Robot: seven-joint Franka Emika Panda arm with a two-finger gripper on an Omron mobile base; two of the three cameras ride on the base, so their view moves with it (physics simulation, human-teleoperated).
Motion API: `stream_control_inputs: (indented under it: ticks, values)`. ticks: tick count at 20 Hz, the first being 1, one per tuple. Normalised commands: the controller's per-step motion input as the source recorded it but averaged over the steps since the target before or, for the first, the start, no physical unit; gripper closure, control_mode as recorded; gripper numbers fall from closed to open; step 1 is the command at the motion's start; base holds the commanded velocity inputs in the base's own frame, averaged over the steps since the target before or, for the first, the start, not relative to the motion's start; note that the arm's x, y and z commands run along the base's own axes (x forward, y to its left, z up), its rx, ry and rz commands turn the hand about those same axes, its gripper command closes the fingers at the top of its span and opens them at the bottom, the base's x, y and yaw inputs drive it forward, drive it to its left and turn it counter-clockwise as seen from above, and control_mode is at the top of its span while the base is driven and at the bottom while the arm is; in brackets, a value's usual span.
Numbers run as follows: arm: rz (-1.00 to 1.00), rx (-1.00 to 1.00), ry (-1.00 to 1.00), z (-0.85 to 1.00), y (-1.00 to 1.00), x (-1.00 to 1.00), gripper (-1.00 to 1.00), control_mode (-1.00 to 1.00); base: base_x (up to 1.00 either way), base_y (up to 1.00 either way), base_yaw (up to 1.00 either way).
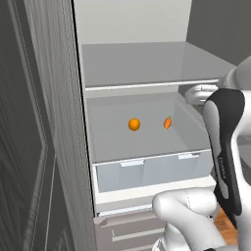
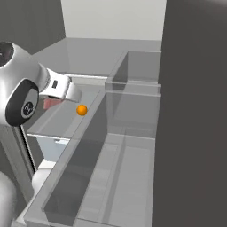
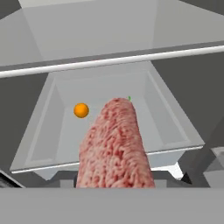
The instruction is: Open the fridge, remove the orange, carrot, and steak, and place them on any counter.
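One steak (image 3: 114,148) sits pinched in my jaws, rising straight ahead of them. Beyond it, on the open fridge (image 1: 147,63) shelf, the orange (image 3: 81,110) rests left, the carrot (image 1: 167,122) behind.

**Arm raised, gripper closed on the steak**

Your arm rises from the base with its elbow bent, the dark-sided forearm standing nearly upright on the right of the left base view. Your wrist reaches forward at shelf height. Your gripper (image 2: 56,100) is clamped on the steak (image 3: 116,146), which sticks out ahead of the fingers in the hand view and hides their tips.
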Motion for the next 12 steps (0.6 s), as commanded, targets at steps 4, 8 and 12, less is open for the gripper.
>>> stream_control_inputs:
  ticks: [4, 8, 12]
  values:
    - [0.00, -0.03, 0.03, 0.00, 0.05, -0.79, 1.00, -1.00, 0.00, 0.00, 0.00]
    - [0.00, -0.05, 0.03, -0.03, 0.17, -0.46, 1.00, -1.00, 0.00, 0.00, 0.00]
    - [0.00, -0.05, 0.00, -0.04, 0.16, -0.11, 1.00, 1.00, 0.00, 0.06, 0.00]
